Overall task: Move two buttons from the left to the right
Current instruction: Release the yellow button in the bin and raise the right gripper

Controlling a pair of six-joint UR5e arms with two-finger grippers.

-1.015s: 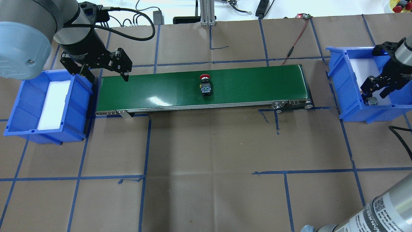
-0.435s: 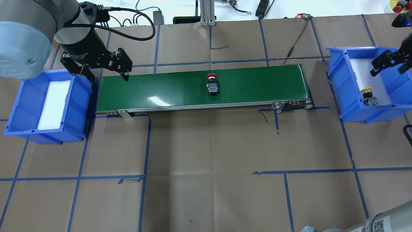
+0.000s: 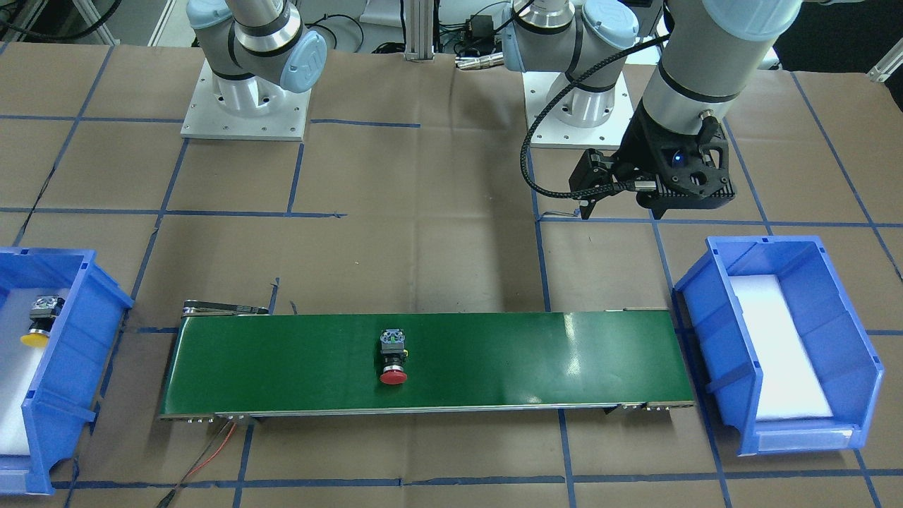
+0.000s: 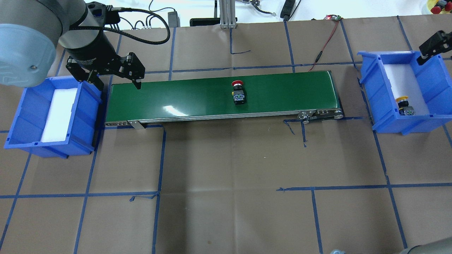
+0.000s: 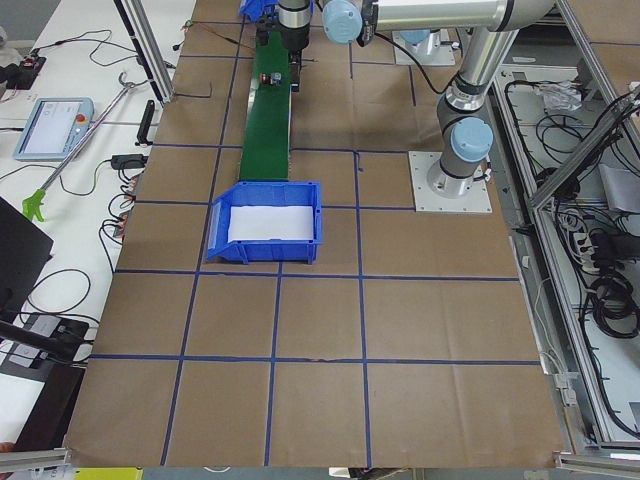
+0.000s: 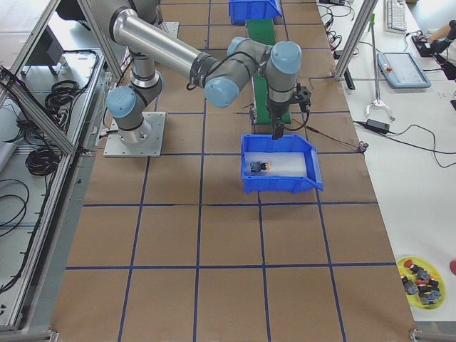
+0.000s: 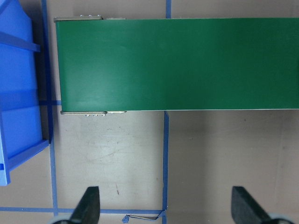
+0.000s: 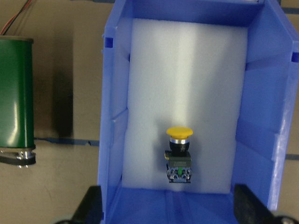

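Note:
A red button [image 4: 238, 93] lies on its side near the middle of the green conveyor belt [image 4: 176, 95]; it also shows in the front view [image 3: 392, 356]. A yellow button [image 4: 404, 105] lies on the white foam in the right blue bin [image 4: 370, 88], and shows in the right wrist view [image 8: 179, 154]. My left gripper [image 4: 118, 83] is open and empty above the belt's left end, with its fingers [image 7: 88, 205] wide apart. My right gripper [image 8: 169, 210] is open and empty, high above the right bin, mostly past the overhead view's edge.
The left blue bin [image 4: 21, 116] holds only white foam. An aluminium post [image 4: 226, 14] and a red wire [image 4: 325, 42] are behind the belt. A dish of spare buttons [image 4: 438, 7] sits at the far right corner. Blue tape lines cross the brown paper.
The red button has ridden the belt to the right. My right gripper has let go of the yellow button in the right bin and risen up and away. My left arm has not moved.

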